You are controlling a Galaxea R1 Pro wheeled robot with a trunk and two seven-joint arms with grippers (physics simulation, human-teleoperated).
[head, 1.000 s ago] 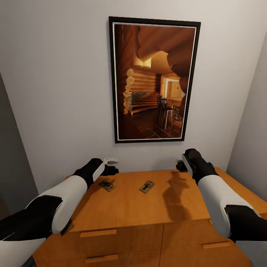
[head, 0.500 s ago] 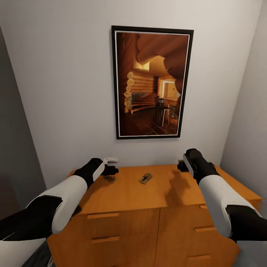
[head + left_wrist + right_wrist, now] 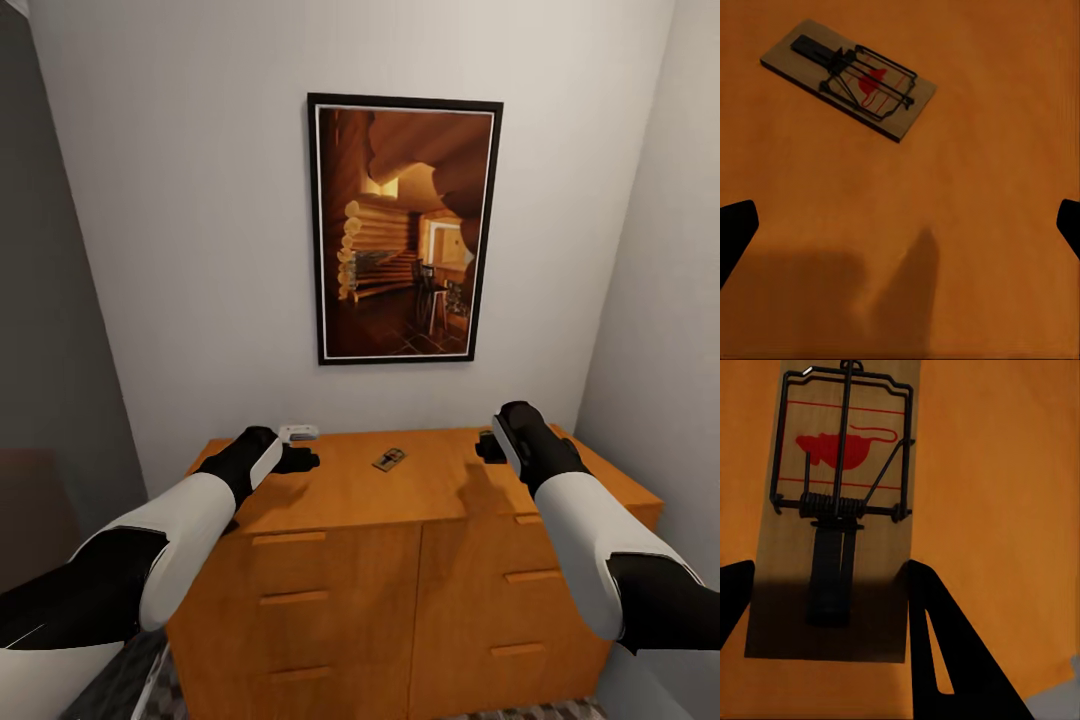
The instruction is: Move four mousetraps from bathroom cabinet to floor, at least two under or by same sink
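The cabinet (image 3: 400,560) is an orange-brown wooden chest against the white wall. One mousetrap (image 3: 389,459) lies flat on the middle of its top. My left gripper (image 3: 305,447) hovers open over the top's left part. In the left wrist view, a mousetrap (image 3: 847,79) with a red mouse print lies on the wood ahead of the left gripper (image 3: 900,225), clear of the fingertips (image 3: 735,232). My right gripper (image 3: 487,445) hangs over the top's right part. In the right wrist view, the right gripper (image 3: 832,607) is shut on another mousetrap (image 3: 840,472), fingers (image 3: 945,652) against its long edges.
A large framed picture (image 3: 405,228) of a log cabin interior hangs above the cabinet. Walls close in at the left and the right. Strips of the bathroom floor (image 3: 130,690) with its cube pattern show beside and below the cabinet.
The whole head view has drawn back from the cabinet: its top looks smaller and more drawers show. The left trap is now hidden by my left gripper. Both arms hold their pose.
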